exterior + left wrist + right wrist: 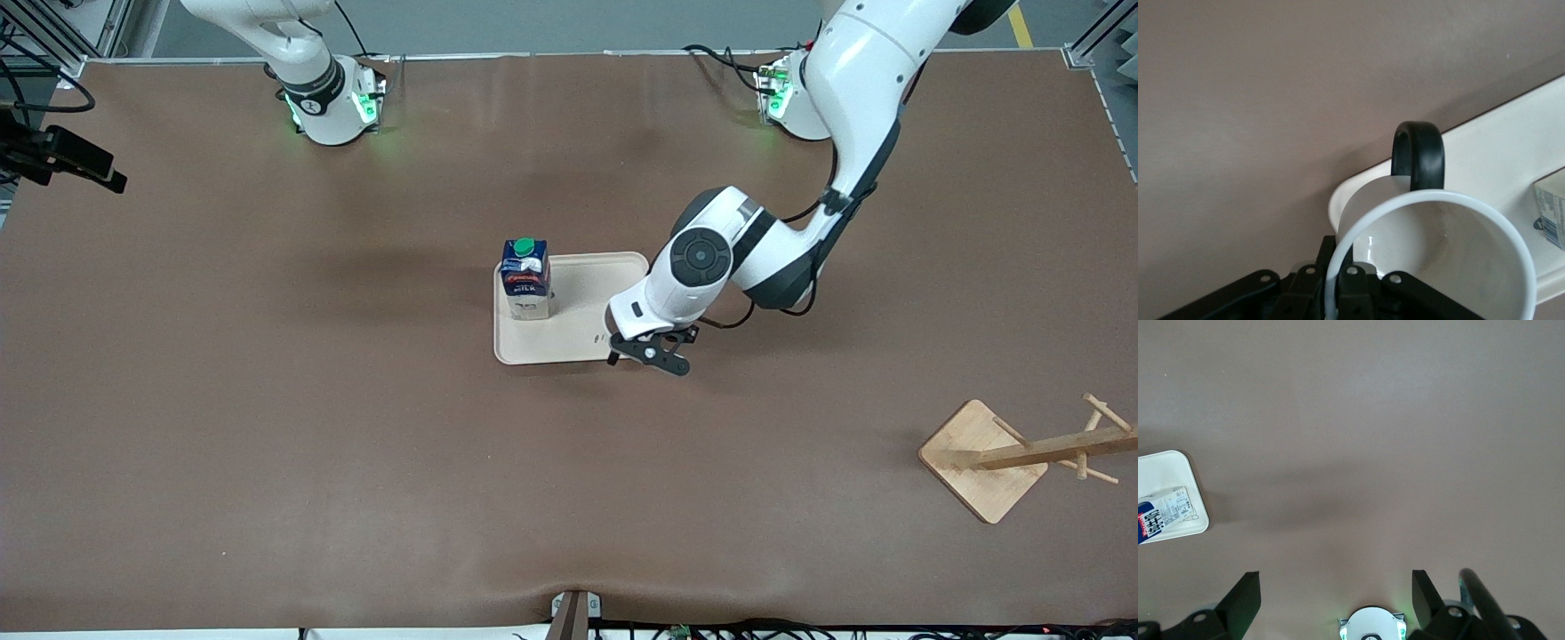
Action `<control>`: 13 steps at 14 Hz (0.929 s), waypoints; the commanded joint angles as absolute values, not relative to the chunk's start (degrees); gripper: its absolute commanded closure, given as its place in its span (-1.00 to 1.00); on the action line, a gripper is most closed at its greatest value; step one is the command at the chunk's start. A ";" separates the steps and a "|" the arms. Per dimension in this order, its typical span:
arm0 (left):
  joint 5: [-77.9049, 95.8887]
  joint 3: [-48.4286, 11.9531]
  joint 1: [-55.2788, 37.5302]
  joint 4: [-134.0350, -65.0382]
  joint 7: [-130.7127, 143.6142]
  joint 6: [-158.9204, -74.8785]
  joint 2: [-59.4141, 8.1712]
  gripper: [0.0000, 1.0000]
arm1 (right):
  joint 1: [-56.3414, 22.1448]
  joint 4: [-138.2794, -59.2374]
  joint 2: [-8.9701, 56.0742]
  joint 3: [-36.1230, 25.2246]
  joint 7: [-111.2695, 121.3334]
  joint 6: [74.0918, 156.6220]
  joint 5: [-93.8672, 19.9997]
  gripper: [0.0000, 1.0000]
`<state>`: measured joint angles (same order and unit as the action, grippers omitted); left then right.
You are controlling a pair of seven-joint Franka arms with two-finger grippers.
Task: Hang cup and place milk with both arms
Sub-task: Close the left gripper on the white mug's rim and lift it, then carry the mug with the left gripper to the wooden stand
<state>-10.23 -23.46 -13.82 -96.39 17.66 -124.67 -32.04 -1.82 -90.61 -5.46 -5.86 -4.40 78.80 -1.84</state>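
Now the left end effector [642,351] is low over the corner of the shallow beige rectangular tray [578,342] that lies nearest to the front camera and toward the left arm's end of the brown worktop [267,444]. Its black fingers [1351,293] are clamped together on the rim of the small white cup with a black handle [1431,247]. In the left wrist view this cup is seen from its open mouth, the handle points away from the fingers, and the cup is over the rounded corner of the tray; I cannot tell if its base touches the tray or not. In the front view the cup is hidden under the left arm's wrist. The small tall milk carton with dark blue upper part, white lower part and a green round cap [525,279] stands upright on the tray, at the edge toward the right arm's end, well apart from the cup. The right arm waits; the right end effector [1337,600] hangs over bare worktop with its two fingers wide apart and nothing between them. A light wooden rack with a square base and thin pegs [1022,453] stands near the left arm's end of the worktop, nearer to the front camera than the tray.
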 commanded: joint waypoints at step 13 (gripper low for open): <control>-7.29 -23.73 20.10 -95.36 -3.75 -100.72 -7.03 1.00 | -1.32 -89.21 -4.57 -5.71 -4.57 78.75 -1.67 -1.00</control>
